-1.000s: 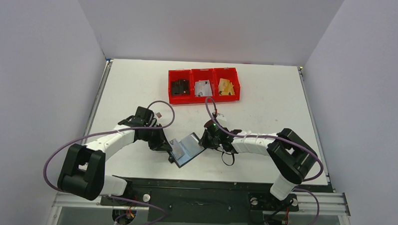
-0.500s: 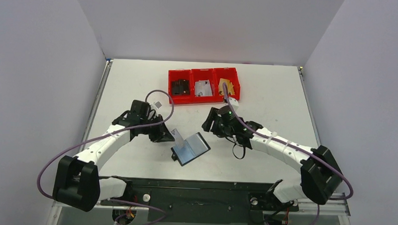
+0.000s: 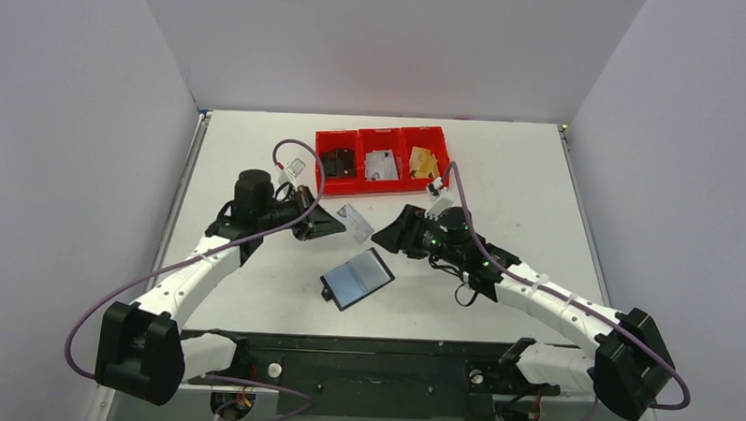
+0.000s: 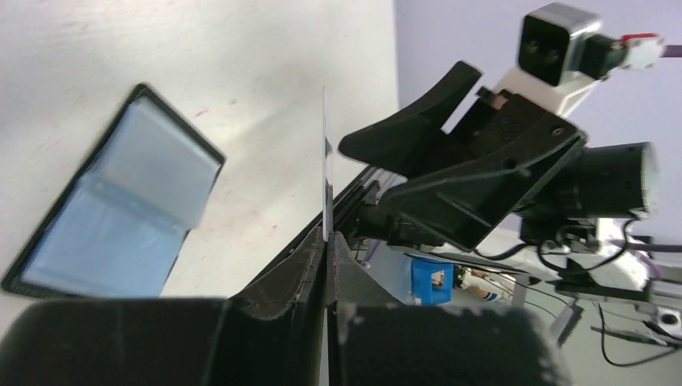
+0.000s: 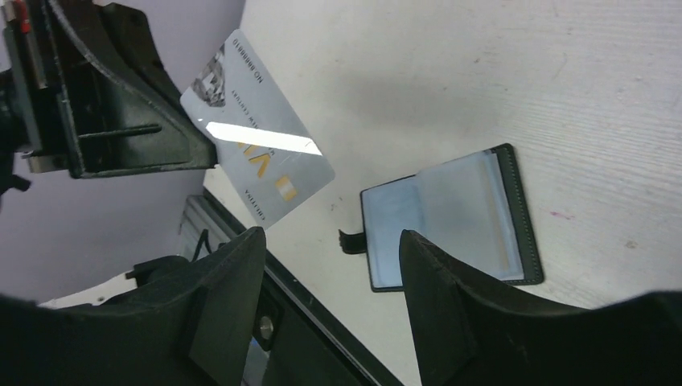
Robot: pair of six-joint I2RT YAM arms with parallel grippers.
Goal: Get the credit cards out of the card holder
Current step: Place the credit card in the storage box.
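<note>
Plainly one card is out: the left hand (image 3: 337, 225) is clenched on the edge of a silver-grey card (image 3: 355, 222), holding it in the air over the surface (image 3: 250, 150), apart from the holder (image 3: 357, 277). The holder lies open and flat, clear sleeves up; whether more cards sit inside I cannot tell. The right hand (image 3: 389, 237) hangs released and empty beside the card. Next, I judge, the card goes to the right hand, which has to close on it before the left lets go. Three red bins (image 3: 382, 132) stand in a row at the back: dark items (image 3: 338, 162) in the left, a white-grey card (image 3: 381, 165) in the middle, gold cards (image 3: 424, 163) in the right.
</note>
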